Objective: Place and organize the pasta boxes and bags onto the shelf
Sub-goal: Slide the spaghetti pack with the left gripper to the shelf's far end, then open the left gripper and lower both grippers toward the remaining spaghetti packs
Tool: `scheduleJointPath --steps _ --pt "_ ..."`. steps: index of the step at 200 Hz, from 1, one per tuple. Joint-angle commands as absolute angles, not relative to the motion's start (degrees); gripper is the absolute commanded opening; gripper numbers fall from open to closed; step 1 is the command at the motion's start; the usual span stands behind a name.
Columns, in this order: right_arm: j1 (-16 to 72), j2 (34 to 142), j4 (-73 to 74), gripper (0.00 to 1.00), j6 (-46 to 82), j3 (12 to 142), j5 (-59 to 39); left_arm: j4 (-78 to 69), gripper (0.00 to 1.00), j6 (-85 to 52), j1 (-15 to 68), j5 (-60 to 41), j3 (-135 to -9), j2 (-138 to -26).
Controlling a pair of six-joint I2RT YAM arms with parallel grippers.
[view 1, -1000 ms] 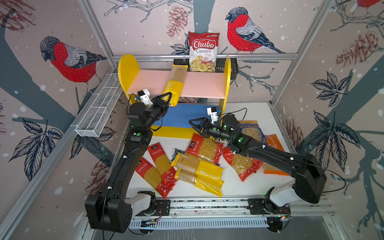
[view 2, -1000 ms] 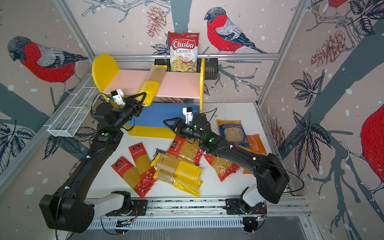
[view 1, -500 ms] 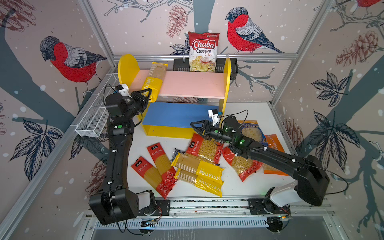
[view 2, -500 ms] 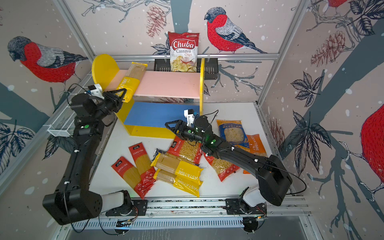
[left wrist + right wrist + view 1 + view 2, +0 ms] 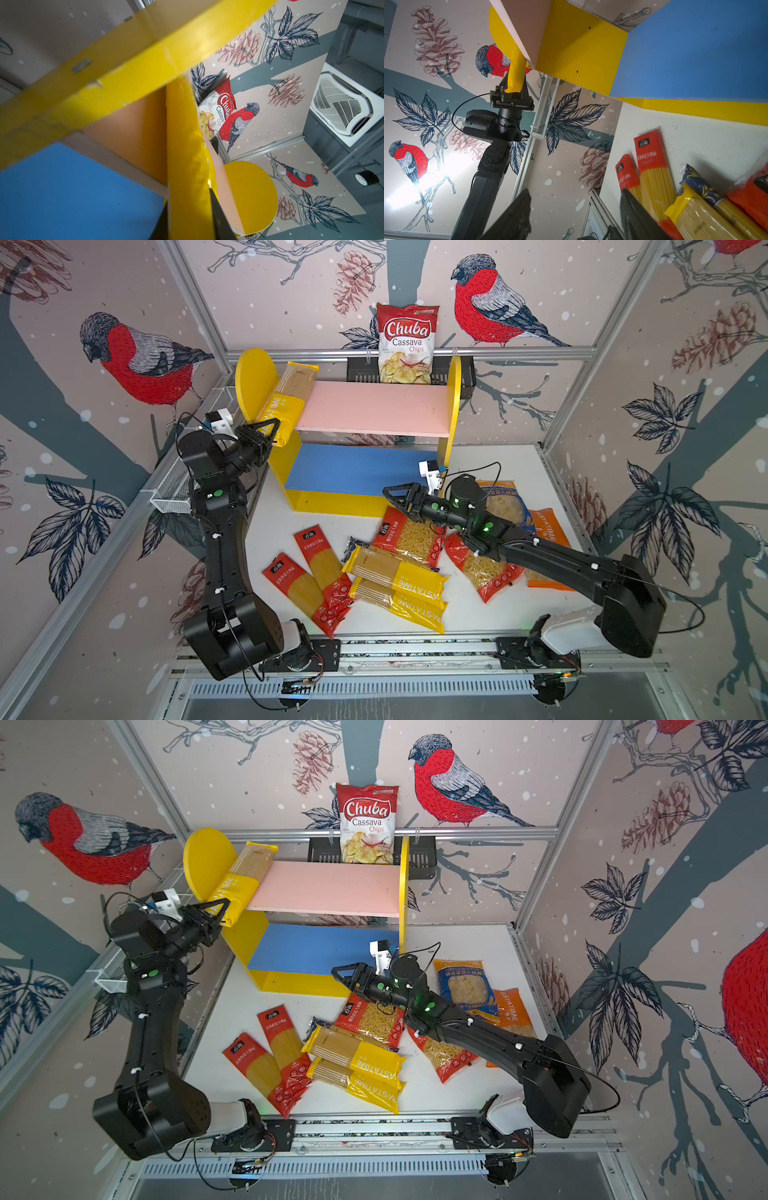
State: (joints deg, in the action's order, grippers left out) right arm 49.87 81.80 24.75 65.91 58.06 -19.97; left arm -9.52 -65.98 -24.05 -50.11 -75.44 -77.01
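Change: the yellow pack [image 5: 291, 396] has slid from the middle of the pink board [image 5: 374, 406] to its left end. The left gripper [image 5: 271, 433] carried it there, and the arm has swung left with it.
Pack now: it lies lengthwise on the pink board, right beside the left panel [image 5: 254, 377], with its near end hanging past the front edge.
Left gripper: pinching that overhanging end, jaws narrow.
Right gripper [image 5: 392, 495]: spread and holding nothing. It has barely moved, and hovers over a red bag [image 5: 409, 537] in front of the blue board [image 5: 357, 466].
Meaning: the first pack looks all but placed on the shelf [image 5: 455, 406]. Starting at the end keeps the rest of the board free. The other packs lie on the table [image 5: 274, 526].
Edges: the pack looks longer than the board is deep, so some overhang seems unavoidable. Letting go too far forward could tip it off.
Room: the wire rack [image 5: 172, 491] sits near the left arm's outer side, so pulling straight back looks safest. The pink board to the right and the whole blue board are bare.
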Motion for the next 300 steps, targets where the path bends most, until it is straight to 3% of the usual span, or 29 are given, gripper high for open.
scheduleJointPath --steps 1,44,85,131,165,186,227,300 --pt "49.94 81.94 24.71 0.68 64.58 58.42 -19.20 -15.25 0.06 -68.05 -25.26 -50.13 -74.95 -78.83" --pt "50.28 82.15 24.29 0.68 64.07 58.98 -18.81 -14.80 0.14 -67.86 -25.28 -50.77 -77.36 -81.33" --pt "50.56 82.59 23.91 0.68 63.90 59.37 -18.75 -13.74 0.35 -67.81 -25.28 -50.51 -79.24 -82.19" --pt "50.78 82.79 23.65 0.68 63.57 59.50 -18.53 -10.10 0.73 -64.96 -25.48 -47.97 -75.59 -76.78" --pt "50.63 82.02 19.63 0.68 60.56 58.75 -18.19 -1.16 0.89 -57.05 -25.75 -42.63 -73.59 -70.46" --pt "50.66 80.73 16.74 0.68 58.93 57.21 -17.35 5.35 0.92 -51.61 -25.94 -37.66 -73.94 -67.11" --pt "50.64 78.41 14.09 0.68 58.12 54.64 -15.08 2.15 0.82 -55.47 -23.26 -40.43 -69.02 -62.95" --pt "49.96 75.78 6.68 0.68 53.16 51.47 -10.16 14.65 0.81 -42.42 -9.05 -31.58 -60.04 -49.74"
